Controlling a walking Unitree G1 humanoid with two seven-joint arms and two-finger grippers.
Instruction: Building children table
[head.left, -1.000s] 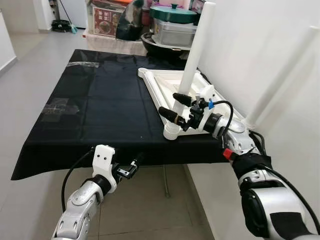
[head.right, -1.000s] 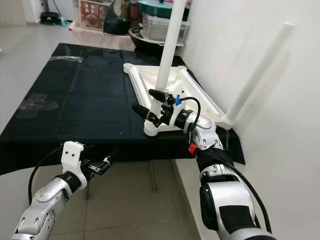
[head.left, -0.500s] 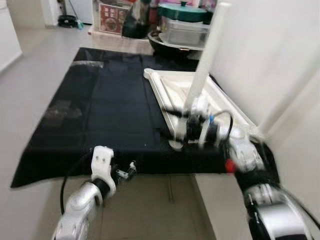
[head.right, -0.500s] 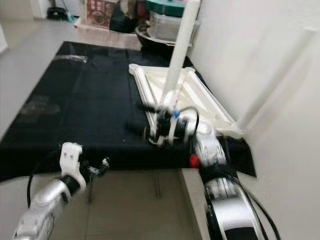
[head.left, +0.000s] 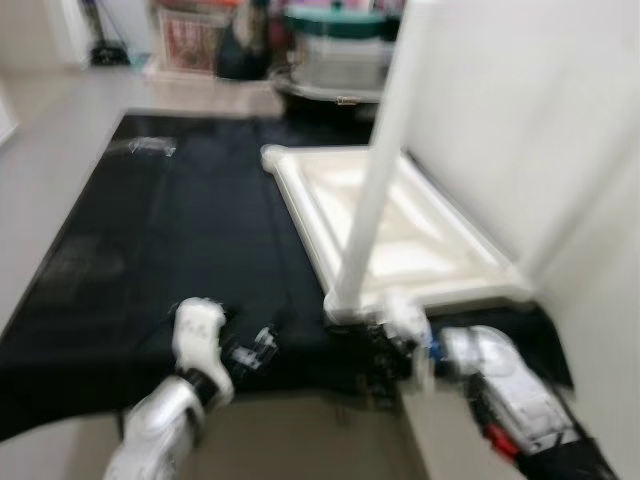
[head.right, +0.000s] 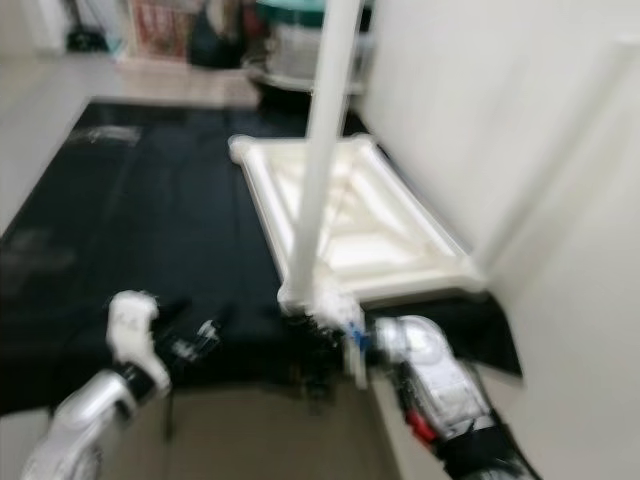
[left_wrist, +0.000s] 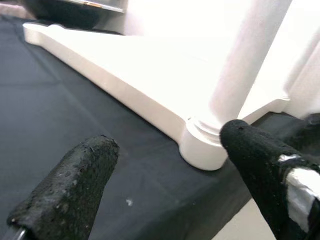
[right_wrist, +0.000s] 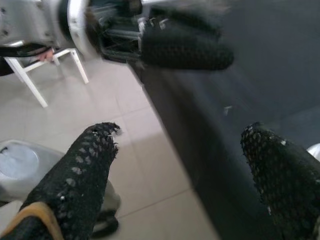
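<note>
- Overall, the head views are blurred. A white tabletop (head.left: 400, 235) lies upside down on the black cloth (head.left: 160, 230), near the wall. One white leg (head.left: 375, 180) stands upright at its near corner. The left gripper (head.left: 262, 345) sits at the cloth's front edge; the right gripper (head.left: 385, 345) is just below that corner.
- Left wrist view: fingers (left_wrist: 70, 190) spread apart, empty, facing the leg's base socket (left_wrist: 202, 145).
- Right wrist view: fingers (right_wrist: 80, 175) parted, grasping nothing, over the floor (right_wrist: 135, 145) beside the cloth's edge.
</note>
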